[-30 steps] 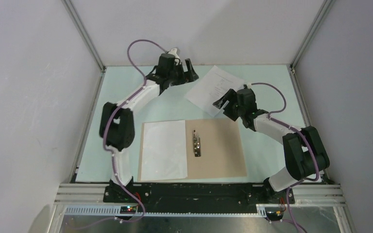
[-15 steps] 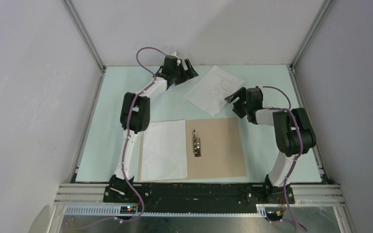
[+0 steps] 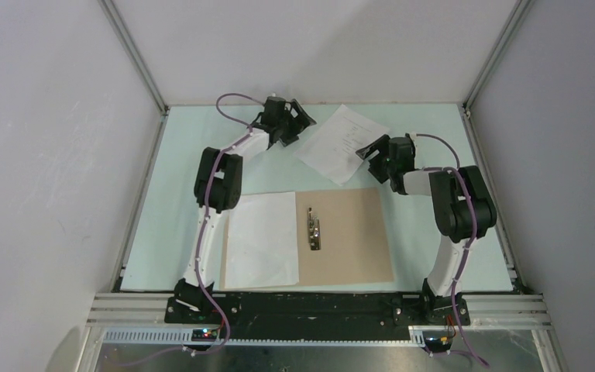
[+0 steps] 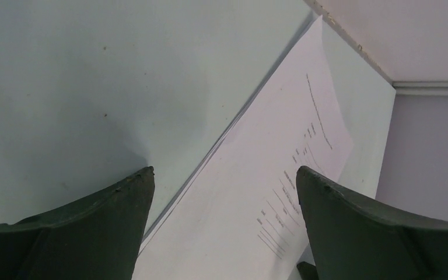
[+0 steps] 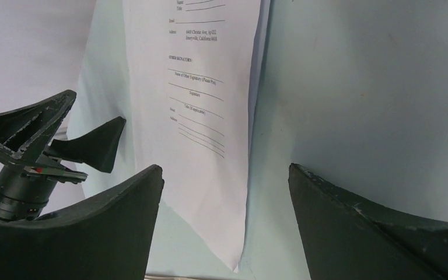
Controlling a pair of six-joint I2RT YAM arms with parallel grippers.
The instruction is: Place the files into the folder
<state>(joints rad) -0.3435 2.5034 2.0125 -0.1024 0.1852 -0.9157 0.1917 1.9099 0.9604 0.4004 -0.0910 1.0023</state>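
The folder [image 3: 349, 232] lies open and flat near the front, a metal clip [image 3: 313, 229] at its spine. One white blank file [image 3: 262, 239] lies on its left half. The printed file [image 3: 339, 143] lies on the table at the back, also seen as a sheet [image 4: 251, 204] in the left wrist view and a sheet [image 5: 210, 87] in the right wrist view. My left gripper [image 3: 300, 115] [image 4: 223, 170] hangs open over that sheet's left edge. My right gripper [image 3: 370, 149] [image 5: 224, 167] is open over its right corner. Neither holds anything.
White walls with metal frame posts [image 3: 135, 58] close in the pale green table [image 3: 186, 155] on three sides. The left gripper's fingers [image 5: 64, 134] show across the sheet in the right wrist view. Both arm bases sit on the black rail [image 3: 318, 306] at the front.
Both arms have folded upright and reached toward the back. The right gripper moved back to the printed sheet's right corner, and the left gripper shifted slightly toward its left edge.
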